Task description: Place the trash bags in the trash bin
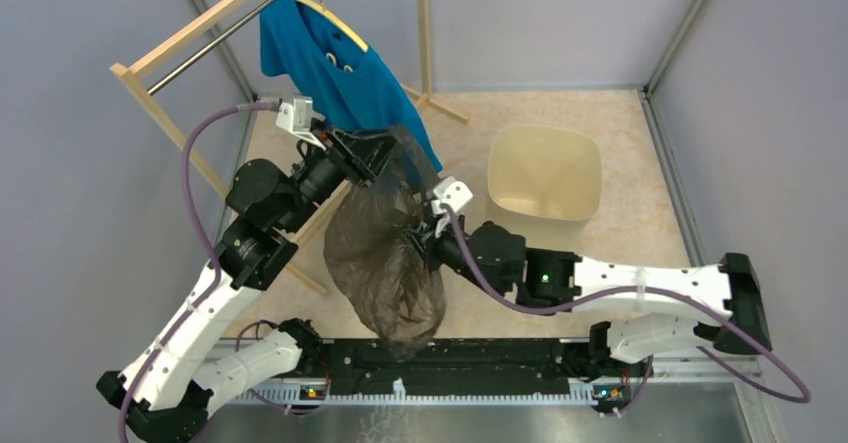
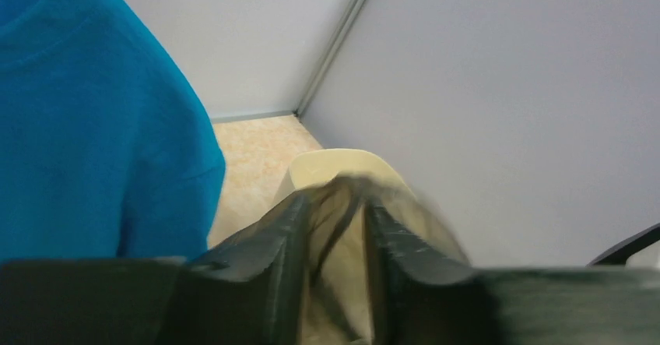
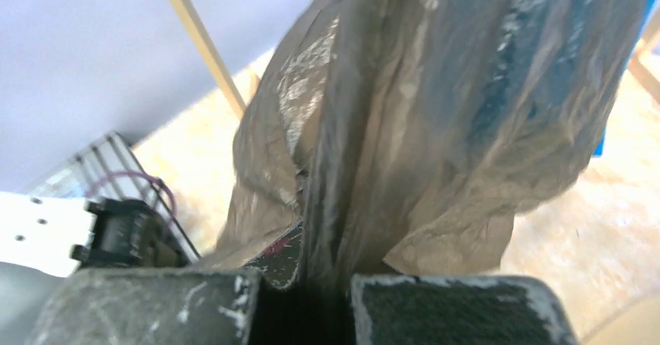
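Where the trash bag (image 1: 385, 253) hangs: between the two grippers in the top view, at about 8 o'clock from the trash bin (image 1: 545, 135) and wholly outside it.
Bag look: thin, glossy brown-black film, see-through and creased; its lower end sags toward 6 o'clock, down to the black rail at the near edge.
Left gripper (image 1: 385, 153): at the bag's 12 o'clock end, fingers opening at the top edge of the film; in the left wrist view the film is stretched across the narrow gap between its dark fingers (image 2: 276, 275).
Right gripper (image 1: 425, 225): at the bag's 3 o'clock side, pinching a fold of it; in the right wrist view the film rises out of the slim slot between its worn pads (image 3: 451, 310).
Bin: cream-beige, upright on the speckled floor, mouth open upward, at 2 o'clock from the bag; nothing can be seen inside it.
Blue shirt (image 1: 340, 73): on a yellow hanger (image 1: 335, 18) at 11 o'clock from the bag, its hem just behind the left gripper.
Wooden clothes rack (image 1: 170, 53): at 10 o'clock, carrying the hanger on its metal bar.
Contact between bag and shirt: cannot be told.
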Robot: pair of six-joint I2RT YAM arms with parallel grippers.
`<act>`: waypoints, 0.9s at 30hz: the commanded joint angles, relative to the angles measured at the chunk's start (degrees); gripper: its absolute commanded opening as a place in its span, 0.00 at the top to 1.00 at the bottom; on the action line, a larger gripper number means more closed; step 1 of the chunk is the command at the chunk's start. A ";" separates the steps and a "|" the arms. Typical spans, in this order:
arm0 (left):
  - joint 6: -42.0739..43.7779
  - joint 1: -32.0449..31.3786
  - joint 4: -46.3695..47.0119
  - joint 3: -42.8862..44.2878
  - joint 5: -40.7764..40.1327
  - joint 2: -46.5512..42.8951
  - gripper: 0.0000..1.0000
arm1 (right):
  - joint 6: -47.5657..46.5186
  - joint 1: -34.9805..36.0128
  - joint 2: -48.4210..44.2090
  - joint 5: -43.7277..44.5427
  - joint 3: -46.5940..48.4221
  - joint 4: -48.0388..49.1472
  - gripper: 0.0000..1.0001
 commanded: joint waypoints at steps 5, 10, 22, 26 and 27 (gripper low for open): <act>7.12 0.15 -4.26 0.49 -1.70 -4.78 0.14 | 2.59 -6.29 -10.36 -14.11 3.84 1.07 1.00; 10.66 0.13 -3.72 0.76 -4.75 -9.76 0.01 | -2.16 -9.38 -14.15 -15.16 14.39 -10.08 1.00; 11.92 0.20 -4.12 2.75 -2.56 -9.25 0.01 | -16.03 -10.06 -19.46 10.60 29.31 -25.50 1.00; 12.55 0.19 -2.94 4.58 2.91 -5.58 0.01 | -16.03 -10.65 -24.24 13.07 20.71 -22.34 1.00; 12.80 0.16 -2.33 4.91 4.32 -4.38 0.01 | -15.46 -11.11 -24.27 13.83 20.55 -23.61 1.00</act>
